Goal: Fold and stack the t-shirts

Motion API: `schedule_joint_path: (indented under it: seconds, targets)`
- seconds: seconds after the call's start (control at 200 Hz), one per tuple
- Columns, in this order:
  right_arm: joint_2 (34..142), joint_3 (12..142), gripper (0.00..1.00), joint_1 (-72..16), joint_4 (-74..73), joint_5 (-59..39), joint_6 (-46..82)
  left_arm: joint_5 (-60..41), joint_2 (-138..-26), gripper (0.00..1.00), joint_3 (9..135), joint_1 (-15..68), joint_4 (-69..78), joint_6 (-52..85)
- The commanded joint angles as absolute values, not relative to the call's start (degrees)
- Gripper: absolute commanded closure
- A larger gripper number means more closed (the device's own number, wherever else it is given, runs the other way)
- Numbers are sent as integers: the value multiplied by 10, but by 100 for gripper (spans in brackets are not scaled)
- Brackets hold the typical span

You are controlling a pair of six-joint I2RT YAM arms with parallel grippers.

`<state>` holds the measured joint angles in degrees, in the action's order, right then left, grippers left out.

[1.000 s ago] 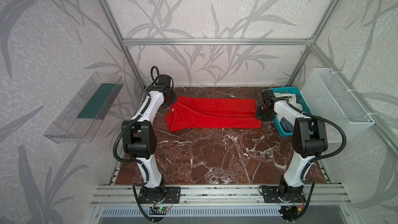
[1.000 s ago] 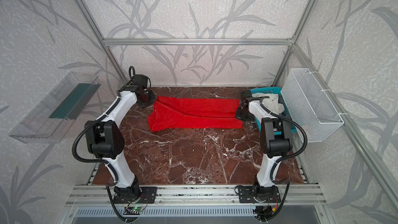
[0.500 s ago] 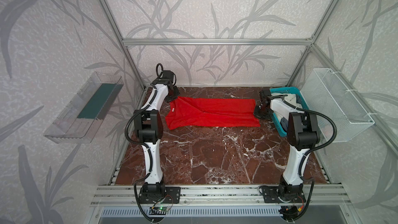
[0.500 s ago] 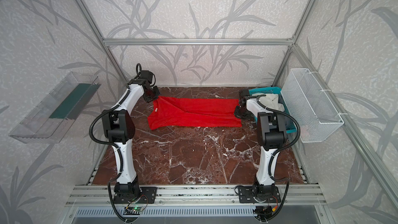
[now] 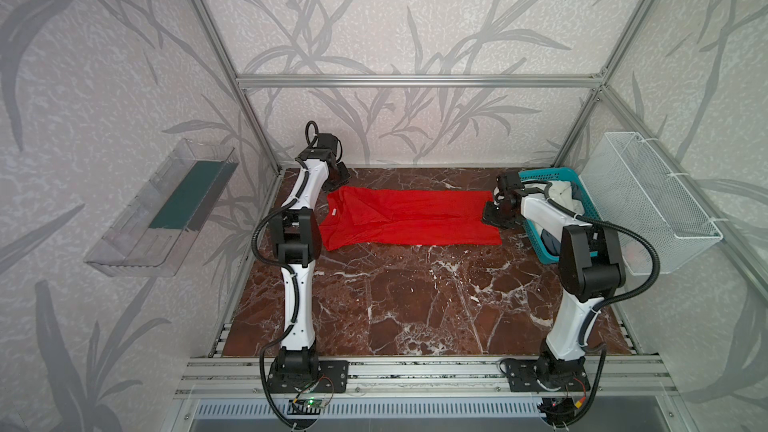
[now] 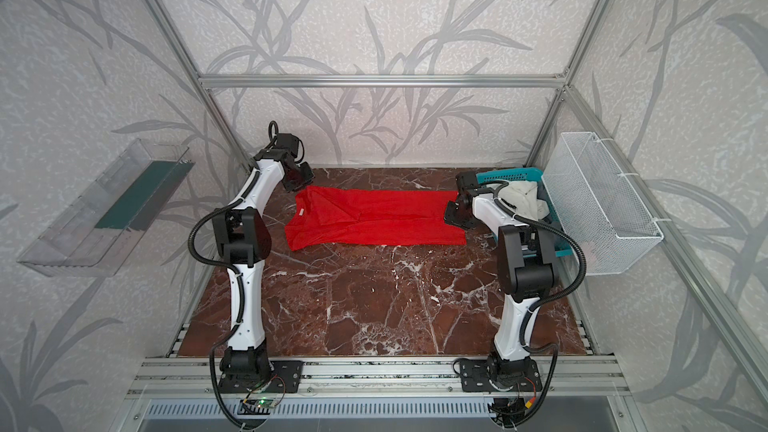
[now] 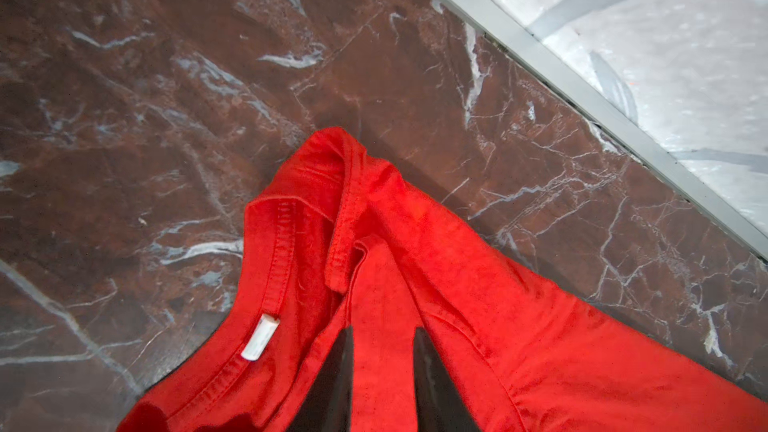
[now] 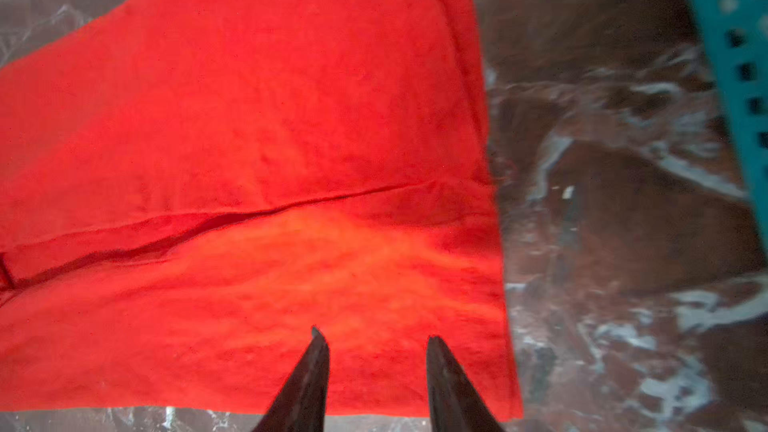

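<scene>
In both top views your red tee [image 5: 411, 218] lies far, left gripper [image 5: 338, 174] at its collar, right gripper [image 5: 496, 214] at its hem. Left wrist: jaws slightly parted, empty, so lift straight up. Right wrist: jaws likewise parted over the hem; avoid dragging it.

A red-brown marbled table [image 5: 415, 305] is carrying a red t-shirt [image 5: 415, 218], lying folded lengthwise toward its far edge, while a teal basket [image 5: 552, 172] is sitting at its right side.
</scene>
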<state>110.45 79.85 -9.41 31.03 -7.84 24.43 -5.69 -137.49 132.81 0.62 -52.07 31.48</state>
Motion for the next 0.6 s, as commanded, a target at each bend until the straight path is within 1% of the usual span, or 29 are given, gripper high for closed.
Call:
schedule_joint_path:
  seconds: [0.0,0.055,0.205,0.3,0.425,0.595]
  targets:
    - [1122,788,61,-108,309,-111,244,-48,-1369,71,1339,4,-521,296]
    - [1125,781,61,-110,304,-113,246,-55,-1339,70,1293,7,-520,293]
    - [1133,775,61,-111,300,-118,243,-127,-1222,70,1052,21,-456,315]
    - [1144,785,61,-112,305,-119,238,-158,-1178,70,952,30,-419,337]
    - [1154,790,62,-112,313,-113,233,-167,-1151,67,883,47,-378,348]
    - [1159,785,62,-112,324,-107,227,-149,-1163,67,880,58,-364,361]
